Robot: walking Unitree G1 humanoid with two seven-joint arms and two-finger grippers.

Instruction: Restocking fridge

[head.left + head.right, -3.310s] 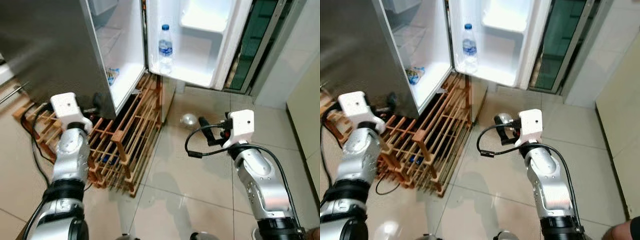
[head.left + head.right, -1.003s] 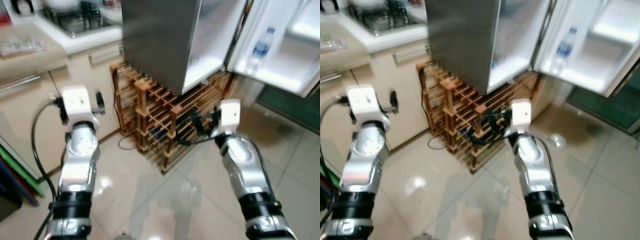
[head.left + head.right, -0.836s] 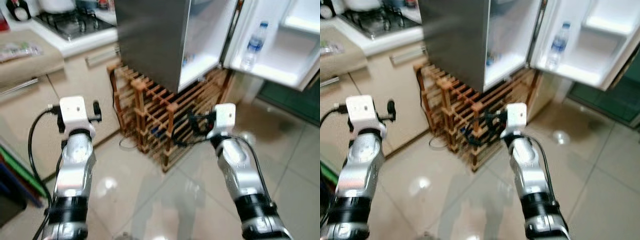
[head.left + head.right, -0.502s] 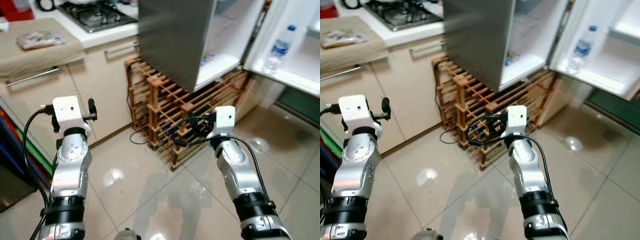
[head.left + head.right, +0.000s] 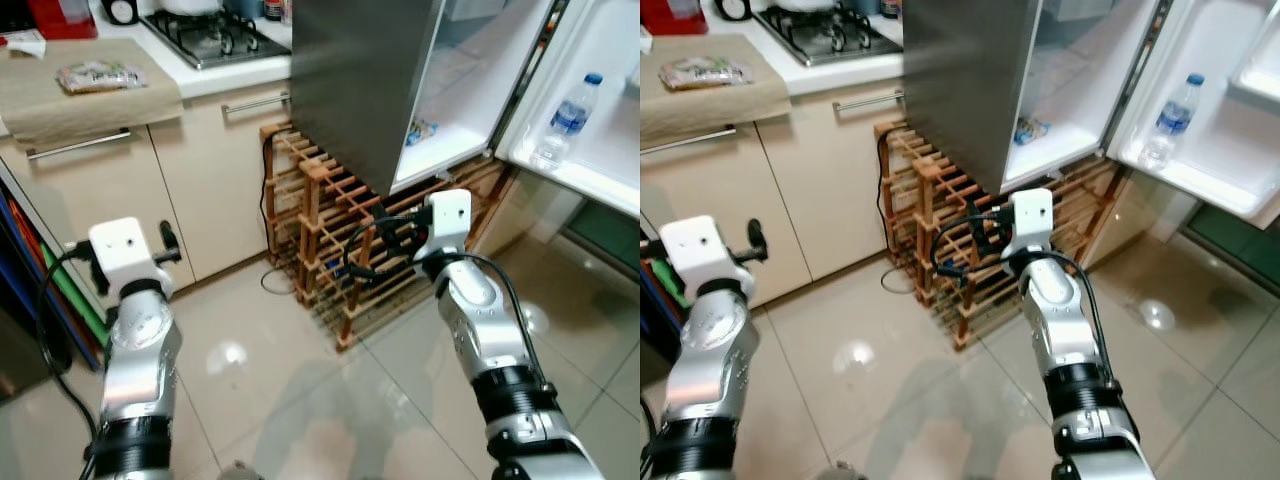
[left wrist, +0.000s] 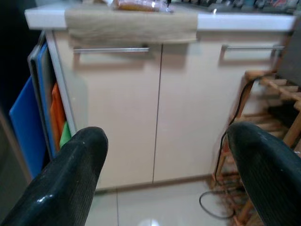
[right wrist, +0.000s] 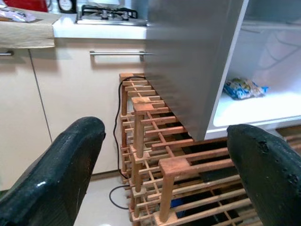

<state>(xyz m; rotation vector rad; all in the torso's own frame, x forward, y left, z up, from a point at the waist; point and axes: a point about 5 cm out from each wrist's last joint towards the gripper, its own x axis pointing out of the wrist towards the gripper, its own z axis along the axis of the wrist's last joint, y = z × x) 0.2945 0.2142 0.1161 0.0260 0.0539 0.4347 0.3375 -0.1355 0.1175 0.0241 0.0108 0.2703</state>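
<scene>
Both your left gripper (image 6: pixel 164 174) and right gripper (image 7: pixel 164 174) are spread and empty, so with one bottle (image 5: pixel 565 120) on the open fridge door shelf (image 5: pixel 600 175) and a packet (image 5: pixel 96 76) waiting on the tabletop (image 5: pixel 150 60), restocking looks barely begun.

No legible text anywhere. Water bottle (image 5: pixel 567 118) in the fridge door (image 5: pixel 610 130) carries a blue label, lettering too small to read. Blue-and-yellow packet (image 7: pixel 245 88) on the fridge floor: print blurred. Packet (image 5: pixel 98 75) on the bench (image 5: pixel 190 70): unreadable.
</scene>
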